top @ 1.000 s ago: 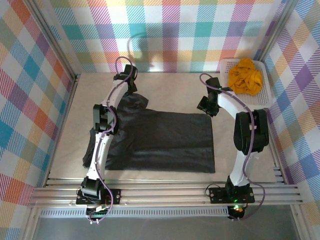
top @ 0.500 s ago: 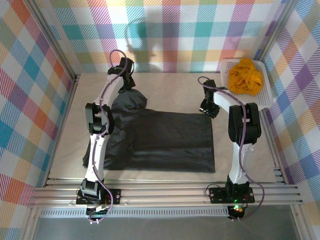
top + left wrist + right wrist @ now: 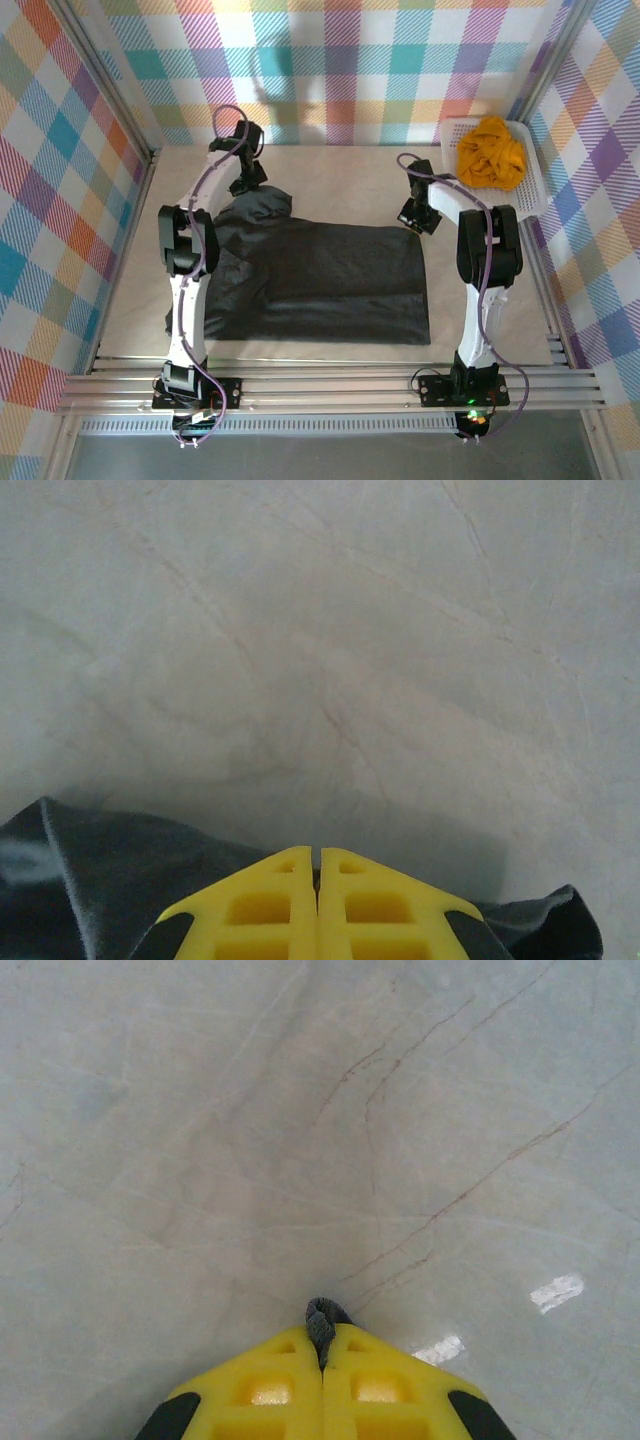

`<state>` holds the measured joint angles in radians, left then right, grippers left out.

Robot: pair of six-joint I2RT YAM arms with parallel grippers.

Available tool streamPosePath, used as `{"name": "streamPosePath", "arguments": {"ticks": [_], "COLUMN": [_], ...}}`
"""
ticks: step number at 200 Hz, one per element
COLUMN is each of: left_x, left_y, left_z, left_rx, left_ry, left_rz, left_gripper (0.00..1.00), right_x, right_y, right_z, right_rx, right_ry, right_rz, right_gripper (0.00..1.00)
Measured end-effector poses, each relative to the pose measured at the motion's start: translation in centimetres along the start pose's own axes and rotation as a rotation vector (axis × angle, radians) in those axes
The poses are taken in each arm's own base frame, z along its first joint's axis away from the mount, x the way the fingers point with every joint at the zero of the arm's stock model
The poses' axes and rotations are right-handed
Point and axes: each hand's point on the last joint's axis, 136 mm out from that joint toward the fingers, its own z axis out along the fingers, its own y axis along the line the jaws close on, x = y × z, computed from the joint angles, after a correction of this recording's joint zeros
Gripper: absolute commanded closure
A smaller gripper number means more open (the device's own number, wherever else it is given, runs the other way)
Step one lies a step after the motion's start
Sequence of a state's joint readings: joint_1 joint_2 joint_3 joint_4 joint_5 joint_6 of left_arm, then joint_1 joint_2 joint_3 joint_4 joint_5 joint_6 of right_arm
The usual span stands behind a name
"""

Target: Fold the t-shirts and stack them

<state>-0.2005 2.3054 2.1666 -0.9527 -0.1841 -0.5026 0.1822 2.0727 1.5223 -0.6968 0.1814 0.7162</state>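
My left jaws and right jaws each pinch a far corner of the charcoal t-shirt (image 3: 330, 280), lying flat on the worktop (image 3: 340, 180) left of the basket (image 3: 532, 192), so I can fold it over.

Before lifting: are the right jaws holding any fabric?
Yes, a tuft of grey t-shirt pokes out between the shut right jaws.

High overhead; wrist cameras near tabletop (image 3: 350, 630)
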Motion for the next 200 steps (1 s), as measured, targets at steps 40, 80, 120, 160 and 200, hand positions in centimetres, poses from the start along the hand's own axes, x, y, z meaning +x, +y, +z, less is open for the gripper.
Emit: {"name": "streamPosePath", "arguments": {"ticks": [40,80,120,160,200], "left_x": [1.9,5.7,9.6,15.0,20.1], "left_y": [3.2,9.0,13.5,16.9,20.0], "left_z": [-4.6,-9.1,-12.4,-13.6,-13.8], "left_rx": [-0.014,-0.032,-0.038,-0.074,-0.117], "left_ry": [0.017,0.044,0.045,0.084,0.125], "left_rz": [-0.053,-0.157,-0.227,-0.264,-0.306], "left_gripper": [1.0,1.0,1.0,1.0,1.0], "right_x": [0.5,2.7,6.2,11.0,13.6], "right_y": [0.2,-0.6,-2.7,-6.4,-8.6], "right_z": [-3.8,-6.9,-7.7,-6.7,-5.9], "right_rx": [-0.061,-0.125,-0.131,-0.084,-0.044], "right_ry": [-0.057,-0.06,-0.011,0.084,0.143], "right_rz": [-0.036,-0.049,-0.066,-0.075,-0.076], "right_gripper": [1.0,1.0,1.0,1.0,1.0]}}
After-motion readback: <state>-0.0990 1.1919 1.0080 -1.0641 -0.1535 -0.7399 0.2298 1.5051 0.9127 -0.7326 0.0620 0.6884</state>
